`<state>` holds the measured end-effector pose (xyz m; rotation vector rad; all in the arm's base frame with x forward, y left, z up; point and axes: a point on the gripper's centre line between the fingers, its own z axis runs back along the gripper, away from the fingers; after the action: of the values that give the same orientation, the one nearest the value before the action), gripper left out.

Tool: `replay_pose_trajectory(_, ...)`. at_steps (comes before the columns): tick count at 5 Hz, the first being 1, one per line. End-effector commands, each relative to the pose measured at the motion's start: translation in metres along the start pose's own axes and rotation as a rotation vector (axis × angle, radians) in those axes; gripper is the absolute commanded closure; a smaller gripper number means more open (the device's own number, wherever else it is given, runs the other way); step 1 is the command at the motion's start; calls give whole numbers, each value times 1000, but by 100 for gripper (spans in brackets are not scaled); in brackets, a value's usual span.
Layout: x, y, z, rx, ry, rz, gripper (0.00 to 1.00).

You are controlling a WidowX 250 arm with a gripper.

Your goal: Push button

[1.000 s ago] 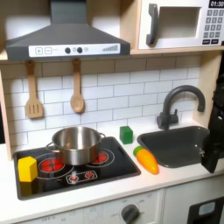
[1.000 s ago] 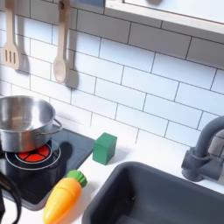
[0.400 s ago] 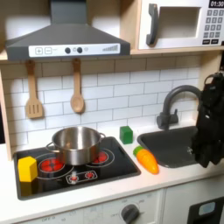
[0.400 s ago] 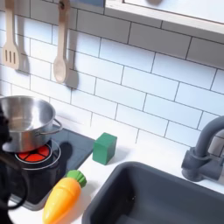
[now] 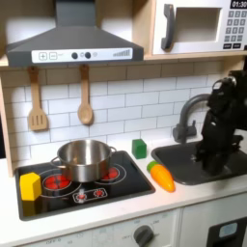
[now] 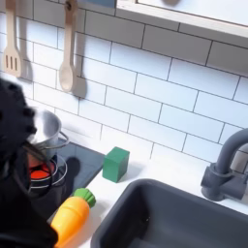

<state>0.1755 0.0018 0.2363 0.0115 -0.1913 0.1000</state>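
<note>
Stove (image 5: 82,196): on the bench (image 5: 116,212), at the first exterior view's left.
Pot (image 5: 83,159): on the stove, toward its back.
Block (image 5: 31,185): stove's left edge.
Cube (image 5: 140,148): just right of the stove's right back corner, near the wall.
Carrot (image 5: 161,176): between stove and sink (image 5: 193,159).
Faucet (image 5: 193,116): behind the sink.
Arm (image 5: 220,121): above the sink.

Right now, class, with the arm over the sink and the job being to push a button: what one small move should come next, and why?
Probably rise toward the microwave keypad, the nearest buttons. In the first exterior view the arm stands over the sink, well below the keypad and touching no button. The end effector is too blurred to read.
</note>
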Motion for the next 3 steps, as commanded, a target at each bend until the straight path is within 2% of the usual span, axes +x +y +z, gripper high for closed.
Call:
replay_pose_trajectory(1,45,21,9,27,-153,46,100)
replay_pose_trajectory(2,64,27,28,30,-212,64,100)
replay_pose_trajectory(3,85,30,45,0,-267,62,100)
